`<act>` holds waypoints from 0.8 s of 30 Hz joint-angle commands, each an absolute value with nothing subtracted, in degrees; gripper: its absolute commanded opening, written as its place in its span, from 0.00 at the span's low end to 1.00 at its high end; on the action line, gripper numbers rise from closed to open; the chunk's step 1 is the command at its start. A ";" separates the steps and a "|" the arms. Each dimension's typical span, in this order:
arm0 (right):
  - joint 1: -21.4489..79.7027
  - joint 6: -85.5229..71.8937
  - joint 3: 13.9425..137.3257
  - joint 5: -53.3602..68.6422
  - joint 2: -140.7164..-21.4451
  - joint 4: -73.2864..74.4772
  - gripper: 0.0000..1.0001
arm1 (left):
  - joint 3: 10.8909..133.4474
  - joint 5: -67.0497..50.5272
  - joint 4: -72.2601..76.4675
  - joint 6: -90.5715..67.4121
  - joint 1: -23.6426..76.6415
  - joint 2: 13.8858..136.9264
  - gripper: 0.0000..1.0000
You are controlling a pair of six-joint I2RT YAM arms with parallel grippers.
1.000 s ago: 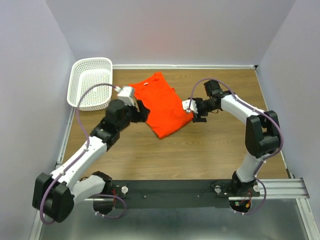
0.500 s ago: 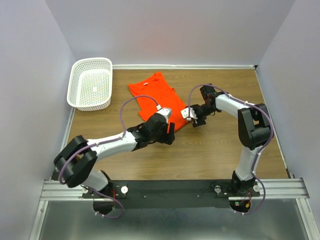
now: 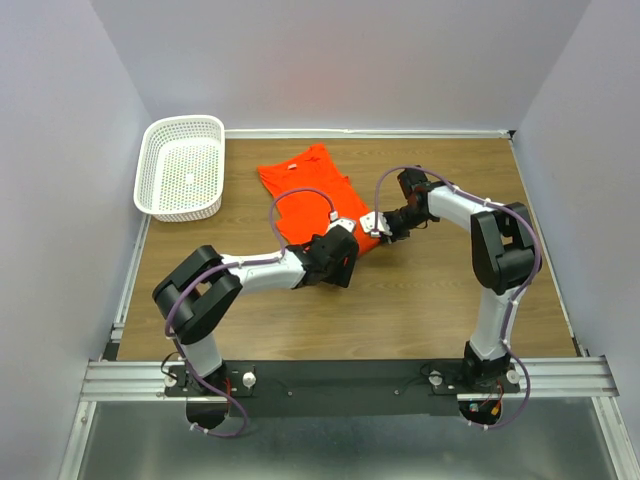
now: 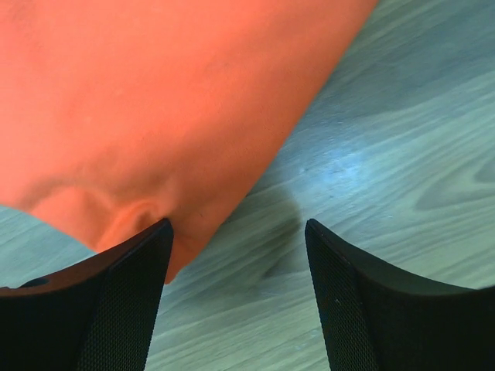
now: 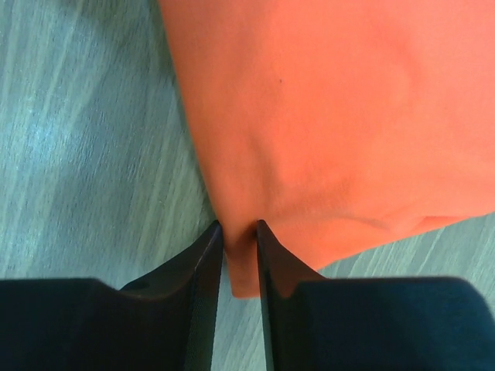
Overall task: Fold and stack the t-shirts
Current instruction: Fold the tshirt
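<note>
The orange-red t-shirt [image 3: 310, 190] lies flat but unfolded on the wooden table [image 3: 440, 300], toward its far middle and well apart from the white mesh basket [image 3: 182, 211] in the far left corner. Two things have changed over the last second. The right gripper [image 5: 239, 228], which stood wide beside the shirt's right edge, has drawn its jaws nearly together, and in the right wrist view a thin strip of orange cloth sits pinched between them, so it is now clamped on the hem near the lower right corner. The left arm, which a second ago was working at the shirt's left side nearer the basket, has come down and over a short way, and the left gripper [image 4: 237, 232] now sits at the shirt's near corner. Its jaws stand well apart and hold nothing. One finger [image 4: 116, 309] is just beside a puckered bit of the cloth's edge, and the other is over bare wood. From these views it is hard to tell whether the right jaws hold one layer or a doubled edge. Taken together, this looks like the set-up for a first fold: one corner is secured and the second is about to be taken. No fold has been made yet, so the task seems to be at an early stage, and the left gripper probably needs to close on that near corner before the cloth can be lifted evenly.
</note>
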State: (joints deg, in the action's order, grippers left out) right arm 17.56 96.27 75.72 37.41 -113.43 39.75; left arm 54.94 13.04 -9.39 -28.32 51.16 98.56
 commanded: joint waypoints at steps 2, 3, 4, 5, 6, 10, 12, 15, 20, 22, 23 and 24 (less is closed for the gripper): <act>17.75 95.45 75.15 36.39 -116.54 40.43 0.28 | 56.25 21.18 -14.50 -27.86 53.78 97.65 0.77; 17.75 95.28 75.15 36.30 -116.54 40.43 0.27 | 56.60 21.88 -14.85 -27.25 54.40 97.39 0.77; 17.75 95.01 75.15 36.12 -116.37 40.43 0.26 | 56.95 23.28 -15.81 -27.16 55.54 97.12 0.77; 17.75 94.75 75.15 36.04 -116.45 40.43 0.26 | 57.30 23.81 -16.08 -26.98 55.98 96.68 0.77; 17.58 94.66 75.06 35.95 -116.28 40.43 0.25 | 57.30 24.34 -16.34 -26.90 56.33 96.51 0.77; 17.67 93.61 74.62 34.72 -116.28 40.43 0.16 | 56.43 26.19 -16.96 -27.86 56.43 96.41 0.76; 17.67 93.60 74.27 34.19 -116.28 40.43 0.03 | 56.08 26.72 -17.66 -29.00 56.43 96.24 0.76; 17.58 93.08 72.17 32.88 -114.97 40.43 0.01 | 53.80 26.11 -17.14 -31.28 57.13 91.86 0.76; 15.74 89.04 63.93 26.56 -107.61 40.69 0.00 | 45.82 23.56 -14.16 -34.01 58.01 75.90 0.79; 15.38 87.46 59.35 22.27 -103.56 41.04 0.01 | 43.08 20.41 -11.88 -34.28 58.01 71.39 0.83; 15.38 86.76 54.80 21.45 -101.71 41.48 0.01 | 40.98 19.35 -11.52 -34.45 57.92 67.45 0.90; 15.38 86.05 52.15 20.84 -99.43 41.83 0.02 | 40.09 17.77 -11.17 -34.80 57.75 65.76 0.95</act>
